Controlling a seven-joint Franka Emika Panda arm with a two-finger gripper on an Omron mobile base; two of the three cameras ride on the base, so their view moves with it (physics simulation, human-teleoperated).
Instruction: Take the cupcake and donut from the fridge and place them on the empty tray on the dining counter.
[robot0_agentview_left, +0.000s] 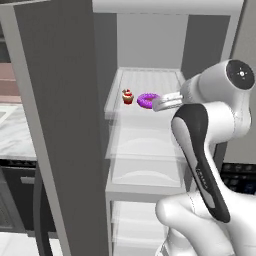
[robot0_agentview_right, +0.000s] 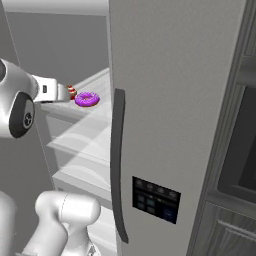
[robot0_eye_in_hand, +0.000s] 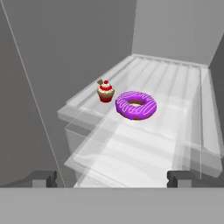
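Centre frame, the donut (robot0_eye_in_hand: 136, 105) and cupcake (robot0_eye_in_hand: 105, 91) sit side by side on a fridge (robot0_agentview_left: 60, 100) shelf (translucent white). The fingers (robot0_eye_in_hand: 112, 179) are spread wide, empty.

Marble countertop (robot0_agentview_left: 11, 131) at far left of the left base view, white-grey, lit evenly. Below it a dark appliance front (robot0_agentview_left: 17, 192) with a curved black handle (robot0_agentview_left: 41, 210) in the foreground. Above the counter, a band of pinkish-brown wall (robot0_agentview_left: 7, 80).

At the lower right of that view, a dark panel with faint blue marks (robot0_agentview_left: 241, 180), partly hidden.

Right base view: grey cabinetry (robot0_agentview_right: 227, 210) at right, with a dark recessed opening (robot0_agentview_right: 245, 150) like a built-in oven, and panelled drawer fronts (robot0_agentview_right: 225, 235) beneath. A pale grey upright frame (robot0_agentview_right: 250, 45) runs along the top right.

Lighting is flat and diffuse, with no hard shadows. Most of the scene is in muted greys.
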